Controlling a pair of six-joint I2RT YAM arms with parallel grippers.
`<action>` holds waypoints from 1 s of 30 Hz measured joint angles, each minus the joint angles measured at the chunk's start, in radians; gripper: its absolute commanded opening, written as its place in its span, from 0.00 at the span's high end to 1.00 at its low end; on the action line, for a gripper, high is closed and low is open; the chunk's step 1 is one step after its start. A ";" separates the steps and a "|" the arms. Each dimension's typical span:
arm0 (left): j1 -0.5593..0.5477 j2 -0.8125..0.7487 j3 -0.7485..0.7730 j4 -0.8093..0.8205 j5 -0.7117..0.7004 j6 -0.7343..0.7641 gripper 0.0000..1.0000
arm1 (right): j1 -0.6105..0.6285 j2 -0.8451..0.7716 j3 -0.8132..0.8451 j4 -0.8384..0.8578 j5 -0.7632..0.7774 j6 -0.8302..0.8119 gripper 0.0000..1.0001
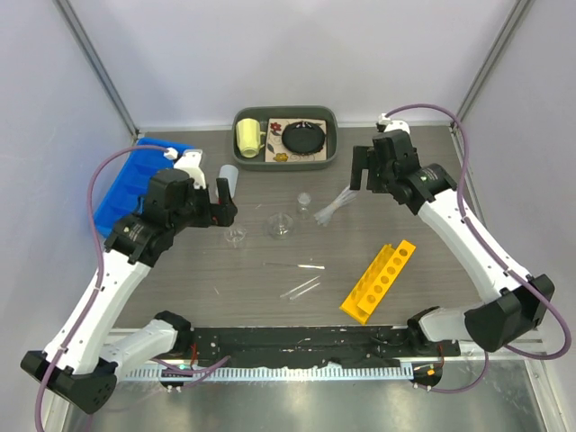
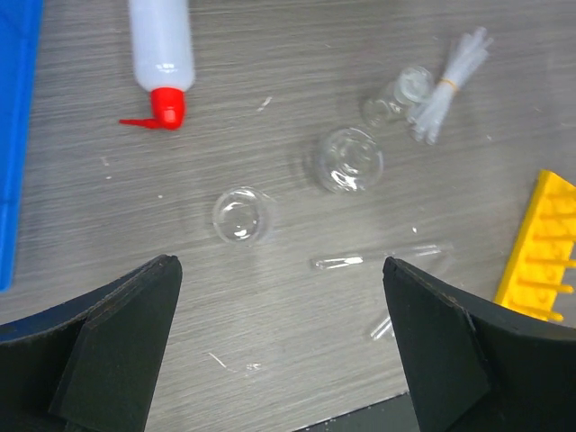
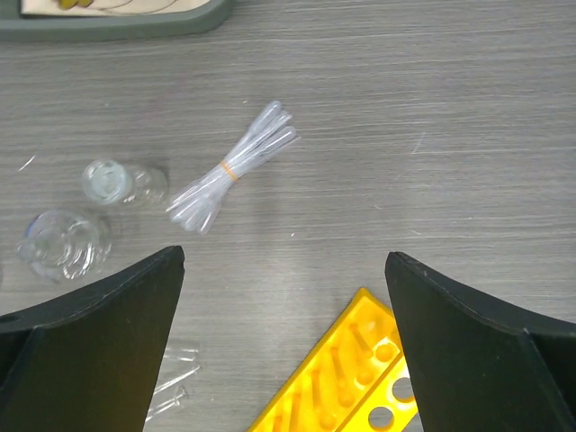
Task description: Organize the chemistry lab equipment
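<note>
glassware scattered mid-table: beaker (image 2: pixel 243 216), flask (image 2: pixel 349 160), banded pipette bundle (image 3: pixel 232 168), loose test tubes (image 2: pixel 337 262), squeeze bottle (image 2: pixel 161 49) lying flat; yellow tube rack (image 1: pixel 379 280) seemingly empty. left gripper (image 2: pixel 281 306) and right gripper (image 3: pixel 286 306) hover spread, holding nothing. sorting apparently not begun.

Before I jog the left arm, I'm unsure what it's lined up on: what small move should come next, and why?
Probably lower the left gripper toward the small beaker: the gripper is open and empty, and that beaker sits by itself just ahead of its jaws in the wrist view.
</note>
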 measured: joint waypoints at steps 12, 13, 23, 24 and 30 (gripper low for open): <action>-0.095 -0.075 0.013 -0.009 0.174 0.090 0.05 | -0.099 0.057 -0.088 -0.039 -0.084 0.011 0.00; -0.114 -0.071 0.017 -0.021 0.168 0.093 0.06 | -0.095 0.021 -0.101 -0.051 -0.084 0.013 0.00; -0.359 0.079 0.018 -0.084 -0.054 0.099 0.07 | -0.084 -0.363 -0.238 -0.192 -0.051 0.160 0.01; -0.371 0.095 0.018 -0.081 -0.067 0.100 0.07 | -0.084 -0.387 -0.270 -0.212 -0.050 0.187 0.02; -0.398 0.153 -0.012 -0.045 -0.084 0.119 0.07 | -0.083 -0.441 -0.407 -0.296 -0.049 0.340 0.04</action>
